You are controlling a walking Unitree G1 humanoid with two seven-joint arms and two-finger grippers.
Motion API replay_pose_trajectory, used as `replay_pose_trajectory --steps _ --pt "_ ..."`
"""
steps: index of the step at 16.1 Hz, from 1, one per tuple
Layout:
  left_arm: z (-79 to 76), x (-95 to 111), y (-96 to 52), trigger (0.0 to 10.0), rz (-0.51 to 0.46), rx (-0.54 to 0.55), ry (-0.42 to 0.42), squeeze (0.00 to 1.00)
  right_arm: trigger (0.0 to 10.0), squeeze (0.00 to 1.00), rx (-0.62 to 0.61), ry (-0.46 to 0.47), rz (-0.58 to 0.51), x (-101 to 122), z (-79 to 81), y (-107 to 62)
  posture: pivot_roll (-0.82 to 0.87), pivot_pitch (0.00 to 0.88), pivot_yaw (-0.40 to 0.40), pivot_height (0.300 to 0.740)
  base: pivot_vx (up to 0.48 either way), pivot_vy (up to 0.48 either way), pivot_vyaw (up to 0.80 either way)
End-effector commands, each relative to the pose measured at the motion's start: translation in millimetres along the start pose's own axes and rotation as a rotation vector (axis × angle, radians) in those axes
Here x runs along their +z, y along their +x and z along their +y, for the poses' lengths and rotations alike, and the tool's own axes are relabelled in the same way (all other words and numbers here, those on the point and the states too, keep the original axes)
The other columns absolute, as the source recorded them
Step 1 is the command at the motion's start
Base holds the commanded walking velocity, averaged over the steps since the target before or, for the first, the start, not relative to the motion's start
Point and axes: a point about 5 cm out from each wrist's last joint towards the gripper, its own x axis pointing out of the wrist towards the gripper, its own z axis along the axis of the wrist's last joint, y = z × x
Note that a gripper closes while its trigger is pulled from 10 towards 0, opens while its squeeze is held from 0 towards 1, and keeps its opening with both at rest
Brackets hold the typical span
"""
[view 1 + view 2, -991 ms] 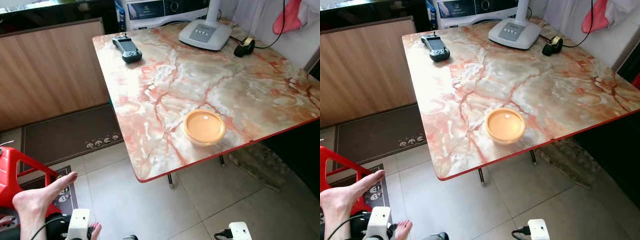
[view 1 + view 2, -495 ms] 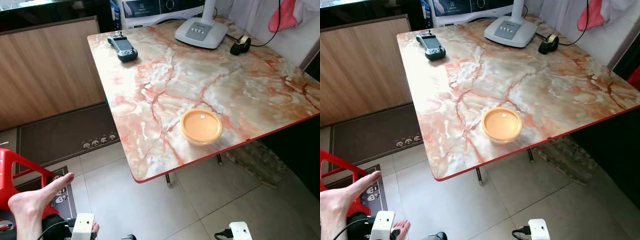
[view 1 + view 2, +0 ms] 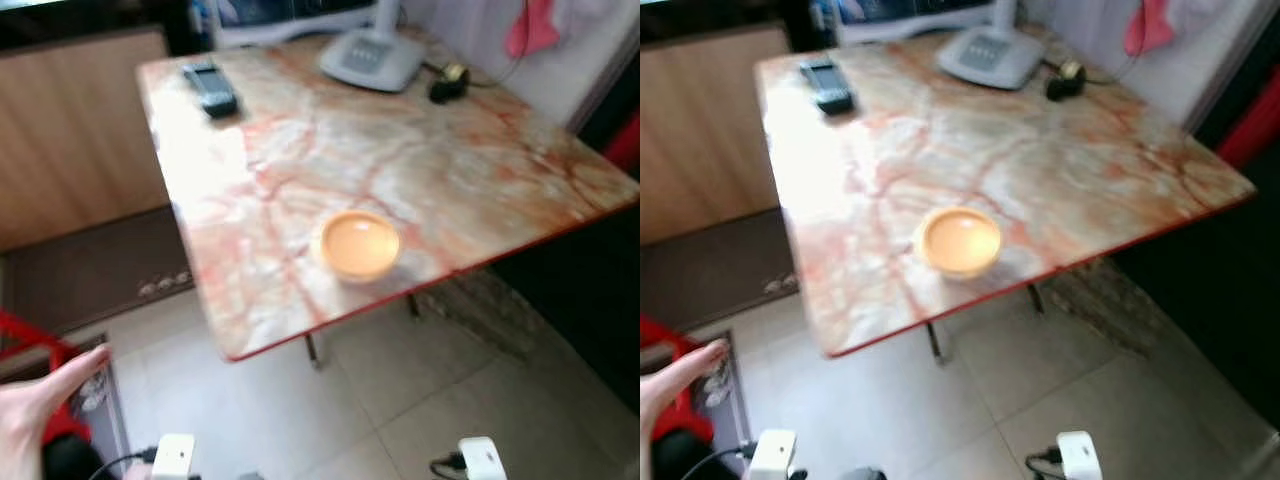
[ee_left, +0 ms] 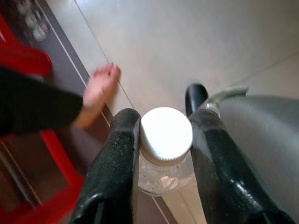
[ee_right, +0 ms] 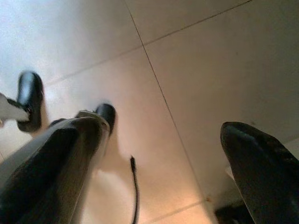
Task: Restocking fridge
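Left gripper [image 4: 161, 140] hanging low over floor, jaws clamped on bottle [image 4: 165, 156], right gripper [image 5: 154, 172] jaws apart.

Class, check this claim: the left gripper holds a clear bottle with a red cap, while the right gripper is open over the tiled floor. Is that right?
Not quite. The bottle clamped by the left gripper has a white cap, not red, as the left wrist view shows. The rest stands: the bottle is clear, and the right gripper is open over the tiled floor.
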Motion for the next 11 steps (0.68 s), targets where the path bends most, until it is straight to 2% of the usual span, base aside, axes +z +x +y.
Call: replay_pose_trajectory --steps 1,11 --pt "-0.7 -8.6 -1.9 10.0 0.032 0.002 -0.004 0.0 10.0 0.0 -0.005 0.002 0.042 -12.9 -2.7 -2.5 0.16 0.149 -0.066 0.74 0.0 0.0 -0.8" --pt "-3.9 -16.3 -3.6 10.0 0.065 -0.012 0.014 0.0 10.0 0.0 -0.004 -0.018 0.054 -14.5 -3.3 -2.9 0.17 0.125 -0.069 0.74 0.0 0.0 -0.8"
